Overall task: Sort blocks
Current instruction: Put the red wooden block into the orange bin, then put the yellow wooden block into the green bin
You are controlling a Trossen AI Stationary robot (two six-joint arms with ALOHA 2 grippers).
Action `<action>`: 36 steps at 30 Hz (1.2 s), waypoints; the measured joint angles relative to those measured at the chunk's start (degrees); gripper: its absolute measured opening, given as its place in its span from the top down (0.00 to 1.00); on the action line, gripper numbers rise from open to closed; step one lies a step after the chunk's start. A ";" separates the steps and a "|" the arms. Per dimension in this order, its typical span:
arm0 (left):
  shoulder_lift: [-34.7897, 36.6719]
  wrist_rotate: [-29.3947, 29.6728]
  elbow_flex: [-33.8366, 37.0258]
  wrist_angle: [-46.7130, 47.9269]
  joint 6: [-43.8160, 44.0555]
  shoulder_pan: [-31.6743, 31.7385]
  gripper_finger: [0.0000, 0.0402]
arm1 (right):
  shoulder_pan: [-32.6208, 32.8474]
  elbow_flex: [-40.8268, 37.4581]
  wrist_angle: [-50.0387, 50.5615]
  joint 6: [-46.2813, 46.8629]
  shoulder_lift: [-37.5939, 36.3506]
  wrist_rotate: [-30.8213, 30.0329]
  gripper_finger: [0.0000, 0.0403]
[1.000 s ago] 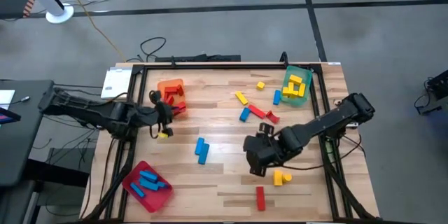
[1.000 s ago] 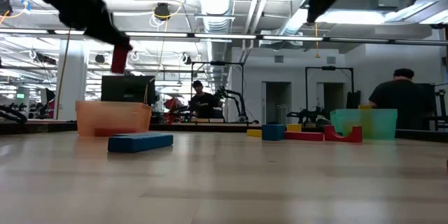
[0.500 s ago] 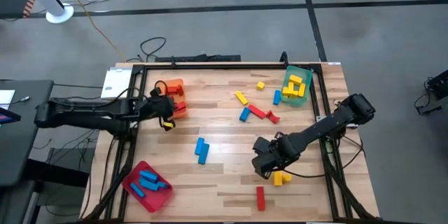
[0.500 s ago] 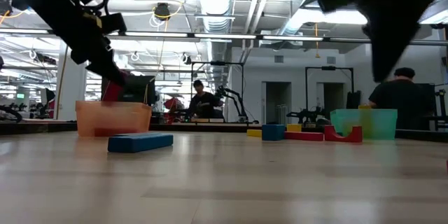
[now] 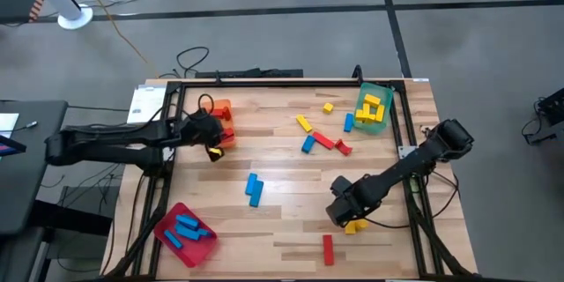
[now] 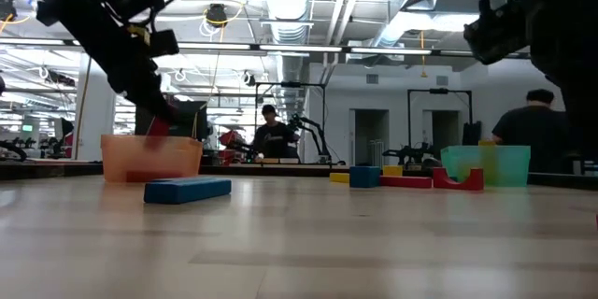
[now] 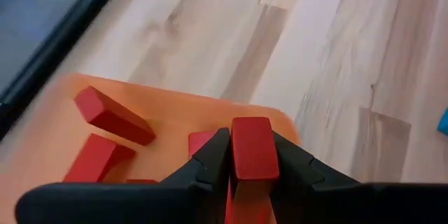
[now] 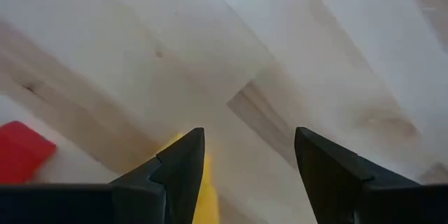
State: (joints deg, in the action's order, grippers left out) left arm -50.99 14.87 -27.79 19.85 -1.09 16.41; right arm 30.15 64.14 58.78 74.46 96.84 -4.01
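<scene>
Left gripper (image 7: 250, 164) over the orange tray (image 5: 214, 110) at the table's far-left corner, jaws pinching a red block (image 7: 250, 148) upright between the fingertips. More red blocks (image 7: 112, 115) lying in that tray just below the grip.

Right gripper (image 8: 248, 155) down low near the table's right edge, toward the near side, jaws spread wide and holding nothing. Bare wood between the fingers, a yellow block (image 8: 199, 192) right beside one fingertip (image 8: 183, 155), a red block's corner (image 8: 24, 150) off to the side. From above, that yellow block (image 5: 356, 226) poking out just past the gripper.

Elsewhere: blue blocks (image 5: 254, 189) mid-table; a loose scatter of yellow, blue and red pieces (image 5: 322, 138) toward the far edge; one red bar (image 5: 328, 248) by the near edge. Green tray (image 5: 384, 122) at the far-right corner loaded with yellow blocks (image 5: 371, 105). Red tray (image 5: 203, 248) at the near-left corner holding blue ones (image 5: 183, 227).
</scene>
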 joint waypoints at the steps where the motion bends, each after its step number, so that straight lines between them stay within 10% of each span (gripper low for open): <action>1: -0.85 -0.08 0.00 -0.21 -0.26 0.28 0.82 | 0.24 0.00 -0.13 0.62 -0.04 -0.03 0.41; 20: -6.87 0.70 0.00 -1.48 -0.98 1.33 0.80 | 5.90 0.05 -5.34 9.34 -0.17 -0.18 0.41; 36: -6.70 -1.22 0.00 -4.40 -1.04 1.20 0.42 | 5.82 0.05 -7.57 10.01 -0.13 -0.16 0.41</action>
State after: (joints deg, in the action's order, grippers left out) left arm -57.69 13.65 -27.79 15.45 -2.12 17.61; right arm 35.97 64.18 51.22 84.47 96.71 -4.16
